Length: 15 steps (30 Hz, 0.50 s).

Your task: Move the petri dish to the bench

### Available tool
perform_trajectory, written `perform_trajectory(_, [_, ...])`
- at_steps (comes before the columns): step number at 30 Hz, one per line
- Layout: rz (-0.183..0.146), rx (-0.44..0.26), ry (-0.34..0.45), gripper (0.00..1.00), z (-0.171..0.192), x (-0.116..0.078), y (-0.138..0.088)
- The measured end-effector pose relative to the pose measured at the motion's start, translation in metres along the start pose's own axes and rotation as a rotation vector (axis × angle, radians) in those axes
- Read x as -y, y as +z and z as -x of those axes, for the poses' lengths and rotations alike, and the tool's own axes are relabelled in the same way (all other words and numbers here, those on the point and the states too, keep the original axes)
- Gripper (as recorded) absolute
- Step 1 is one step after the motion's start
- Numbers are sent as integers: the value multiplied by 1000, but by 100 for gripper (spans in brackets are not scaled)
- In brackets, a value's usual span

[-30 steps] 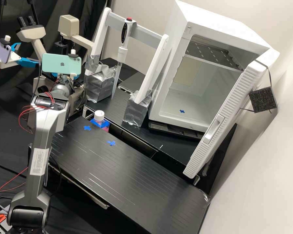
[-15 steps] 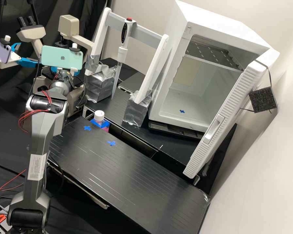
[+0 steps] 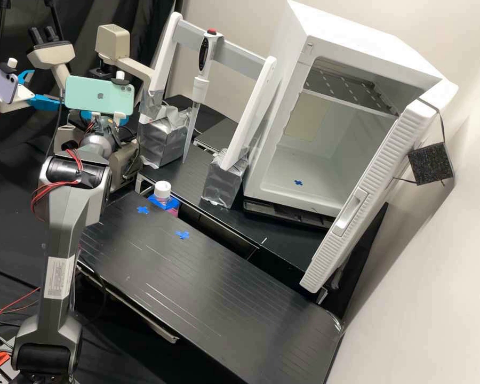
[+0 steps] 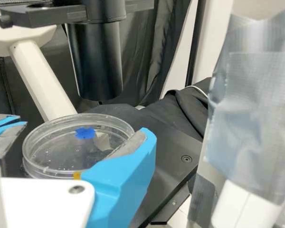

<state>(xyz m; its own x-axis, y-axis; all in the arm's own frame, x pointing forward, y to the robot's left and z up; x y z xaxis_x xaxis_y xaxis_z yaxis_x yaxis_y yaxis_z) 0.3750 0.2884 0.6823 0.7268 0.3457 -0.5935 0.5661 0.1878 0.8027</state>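
In the high view my gripper [image 3: 124, 121] is mostly behind the green phone on the wrist, at the microscope. In the wrist view, the blue fingers of my gripper [image 4: 86, 128] stand apart on either side of a clear round petri dish [image 4: 52, 156]. A gap shows between one finger and the dish; the other finger overlaps its near edge, and contact there is unclear. The dish lies level under the black microscope objective, by the dark stage [image 4: 168, 159]. A blue mark shows through it. The black bench [image 3: 224, 288] bears two blue crosses.
A pipette stand [image 3: 226, 45] with grey-taped feet holds a pipette [image 3: 201, 88] near the microscope [image 3: 114, 42]. A white-capped bottle [image 3: 162, 191] stands at the bench's back edge. The white incubator [image 3: 325, 144] has its door open. Another arm's phone [image 3: 1, 82] is at far left.
My arm has drawn slightly to the left in the high view, and the wrist phone has shifted left and tilted. The bench and the things around it have not moved.
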Motion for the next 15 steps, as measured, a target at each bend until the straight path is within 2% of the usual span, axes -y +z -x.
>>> perform_trajectory(6, [-1,6,-4,0,0,1,1])
perform_trajectory(15, [-8,56,-61,0,11,20,15])
